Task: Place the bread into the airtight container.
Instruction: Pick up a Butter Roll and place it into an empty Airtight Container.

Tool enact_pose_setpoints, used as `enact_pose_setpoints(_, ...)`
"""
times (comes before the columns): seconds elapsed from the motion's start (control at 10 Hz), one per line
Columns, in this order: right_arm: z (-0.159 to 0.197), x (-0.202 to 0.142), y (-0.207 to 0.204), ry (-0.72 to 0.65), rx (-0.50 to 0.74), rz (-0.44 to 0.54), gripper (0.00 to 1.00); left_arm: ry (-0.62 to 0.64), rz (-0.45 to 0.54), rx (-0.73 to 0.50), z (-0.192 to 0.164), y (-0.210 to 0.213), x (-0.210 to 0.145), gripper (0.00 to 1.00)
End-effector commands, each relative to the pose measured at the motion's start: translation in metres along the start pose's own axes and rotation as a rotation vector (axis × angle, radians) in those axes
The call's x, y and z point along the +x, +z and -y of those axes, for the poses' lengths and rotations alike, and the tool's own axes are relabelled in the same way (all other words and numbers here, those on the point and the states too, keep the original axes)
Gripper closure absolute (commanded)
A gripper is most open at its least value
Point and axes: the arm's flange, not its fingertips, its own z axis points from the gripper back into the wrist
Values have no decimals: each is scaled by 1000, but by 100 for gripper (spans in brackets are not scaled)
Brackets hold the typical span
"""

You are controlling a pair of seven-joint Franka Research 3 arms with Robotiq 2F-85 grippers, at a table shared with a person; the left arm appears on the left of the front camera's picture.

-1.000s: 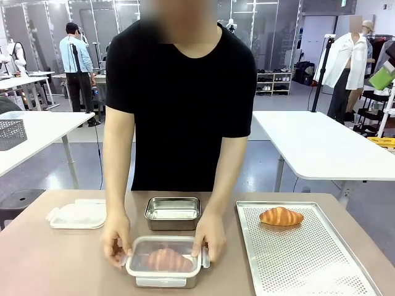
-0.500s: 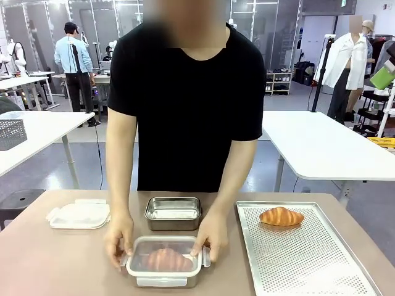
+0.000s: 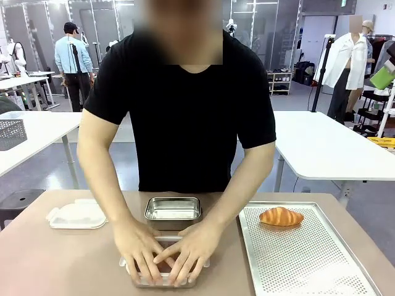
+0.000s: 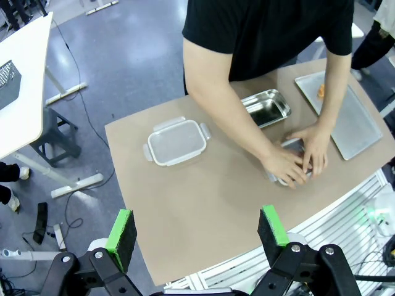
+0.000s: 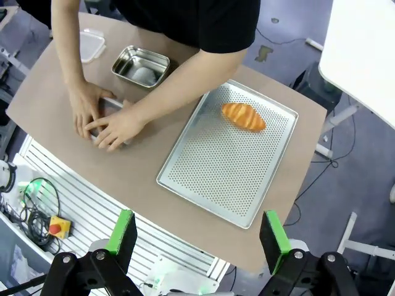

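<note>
Bread [image 3: 281, 216], glossy golden oval, rests at eleven o'clock on perforated metal tray [image 3: 308, 265]; left gripper [image 4: 196, 217] and right gripper [image 5: 197, 217] gape wide, empty.

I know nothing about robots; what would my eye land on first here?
The person's hands lie flat together on a lidded container at the table's near edge, in the middle. To the right, one golden croissant lies alone on a perforated metal tray.
</note>
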Motion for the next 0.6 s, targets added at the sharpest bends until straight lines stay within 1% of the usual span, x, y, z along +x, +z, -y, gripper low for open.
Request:
enact_pose_setpoints(0.0, -1, -3, -1, 2, -4, -6, 0, -3, 0, 2, 1, 1, 2, 0)
enact_pose_setpoints(0.5, -1, -3, -1, 2, -4, -6, 0, -3, 0, 2, 1, 1, 2, 0)
